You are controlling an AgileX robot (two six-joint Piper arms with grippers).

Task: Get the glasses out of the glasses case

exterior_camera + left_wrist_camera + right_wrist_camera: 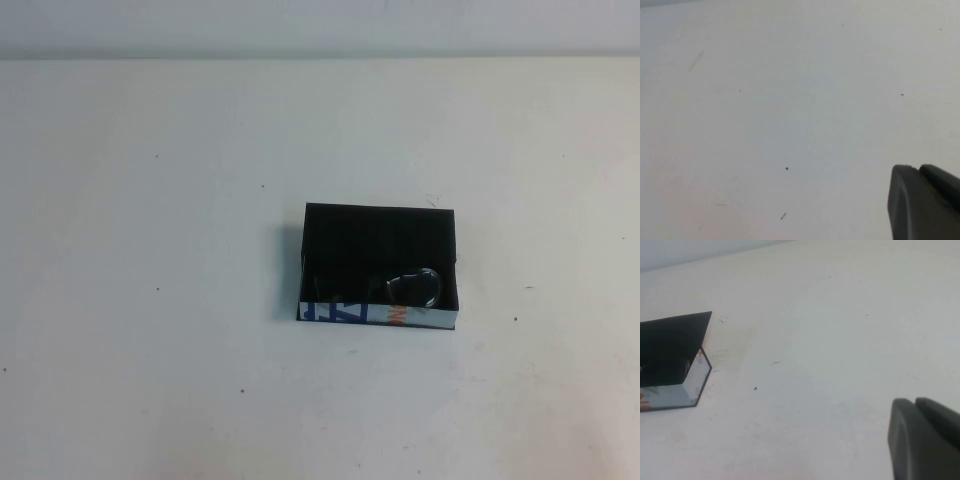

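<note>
The glasses case (378, 315) is an open shallow black box with a white near wall printed in blue and orange, lying just right of the table's middle. The dark glasses (412, 288) lie inside it near the front wall, one lens showing. The right wrist view shows a corner of the case (695, 382). Neither arm shows in the high view. My left gripper (918, 169) is shut and empty over bare table, away from the case. My right gripper (914, 402) is shut and empty, off to the side of the case.
The white table (150, 250) has small dark specks and faint smudges. Its far edge meets a pale wall at the back.
</note>
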